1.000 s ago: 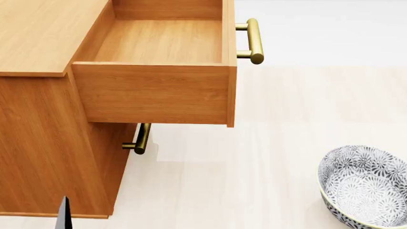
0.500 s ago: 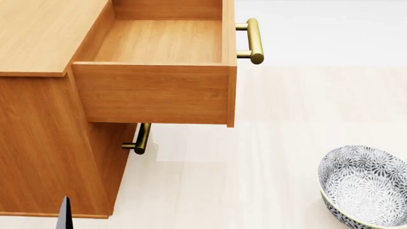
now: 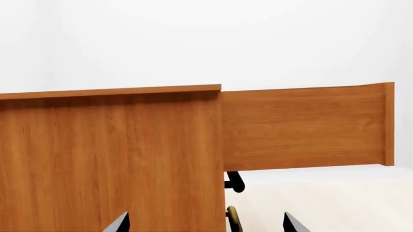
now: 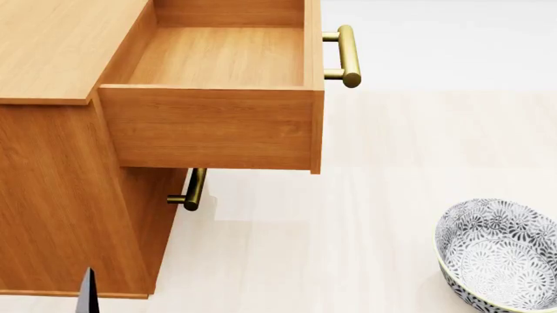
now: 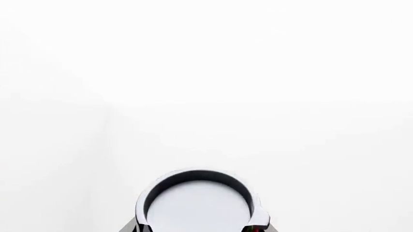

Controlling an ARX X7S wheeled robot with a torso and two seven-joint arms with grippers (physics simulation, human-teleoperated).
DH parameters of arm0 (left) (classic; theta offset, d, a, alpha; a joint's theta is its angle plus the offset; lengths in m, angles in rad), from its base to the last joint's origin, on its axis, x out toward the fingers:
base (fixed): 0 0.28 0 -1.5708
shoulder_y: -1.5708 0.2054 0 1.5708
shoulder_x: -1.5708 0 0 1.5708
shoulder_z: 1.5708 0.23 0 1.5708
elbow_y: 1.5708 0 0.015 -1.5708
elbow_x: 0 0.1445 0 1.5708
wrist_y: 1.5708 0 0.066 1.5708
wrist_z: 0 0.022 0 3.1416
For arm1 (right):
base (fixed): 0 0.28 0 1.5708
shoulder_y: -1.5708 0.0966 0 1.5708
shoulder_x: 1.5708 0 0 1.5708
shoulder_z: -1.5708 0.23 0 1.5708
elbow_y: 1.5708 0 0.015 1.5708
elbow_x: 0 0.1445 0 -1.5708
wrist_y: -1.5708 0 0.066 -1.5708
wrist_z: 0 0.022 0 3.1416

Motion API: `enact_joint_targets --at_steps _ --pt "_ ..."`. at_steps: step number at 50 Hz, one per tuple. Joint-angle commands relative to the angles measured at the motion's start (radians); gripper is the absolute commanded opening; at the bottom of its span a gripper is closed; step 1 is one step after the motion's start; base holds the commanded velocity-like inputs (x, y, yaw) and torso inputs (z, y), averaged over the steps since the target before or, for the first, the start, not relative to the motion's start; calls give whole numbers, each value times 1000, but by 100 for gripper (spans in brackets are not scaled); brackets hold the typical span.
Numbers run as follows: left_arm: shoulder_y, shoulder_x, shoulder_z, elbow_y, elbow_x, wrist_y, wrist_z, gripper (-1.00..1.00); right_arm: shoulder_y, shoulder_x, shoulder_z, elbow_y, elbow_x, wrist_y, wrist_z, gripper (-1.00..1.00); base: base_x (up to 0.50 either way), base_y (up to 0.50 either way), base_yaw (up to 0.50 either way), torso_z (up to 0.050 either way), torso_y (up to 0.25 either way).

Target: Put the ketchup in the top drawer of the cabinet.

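One drawer, the shallow orange-brown top drawer (image 4: 218, 55), stands pulled out to receive the silver-lidded ketchup can (image 5: 197, 203), clamped in the right gripper (image 5: 197, 227); left gripper (image 3: 205, 224) spread, empty.

On my feeds very little of the robot shows. In the left wrist view, the left gripper (image 3: 205, 225) appears only as two matte black fingertips (image 3: 120, 224), flat, wedge-shaped and tapering to sharp points, at about 7 and 5 o'clock, each with a thin pale grey edge. The head view catches one of them at 7 o'clock as a narrow dark blade (image 4: 87, 291) with a lighter bevelled side. In the right wrist view, the right gripper (image 5: 201, 228) shows as two small glossy black slivers at 6 o'clock, the one nearer 5 o'clock (image 5: 259, 227) carrying a reddish glint. I see no cables, screws or markings.
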Motion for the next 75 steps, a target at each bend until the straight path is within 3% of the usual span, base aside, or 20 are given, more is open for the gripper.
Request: enact_joint_targets --at_steps 1,33,44,50,63,68,75 --pt "-1 -2 2 -6 -3 6 -1 100 71 -105 -83 133 -115 -15 -88 -100 0 0 0 0 0" --pt "-5 -9 -2 -15 -17 13 -6 100 202 -398 -240 691 -337 -198 -334 -100 0 0 0 0 0" --pt "-4 -11 -2 -22 -25 21 -6 100 269 -547 -291 1014 -418 -317 -450 -100 0 0 0 0 0" --pt "-5 -12 -2 -19 -27 19 -8 100 335 -669 -319 1357 -478 -468 -561 -100 0 0 0 0 0" --pt "-8 -15 -6 -24 -34 19 -11 100 376 -683 -947 1514 68 -614 -541 -100 0 0 0 0 0" --pt "-7 -15 -7 -35 -36 29 -9 100 372 -683 -1064 1502 186 -627 -540 -100 0 0 0 0 2" --pt "-10 -15 -8 -40 -40 32 -10 100 351 -683 -1142 1473 209 -607 -525 -100 0 0 0 0 0"
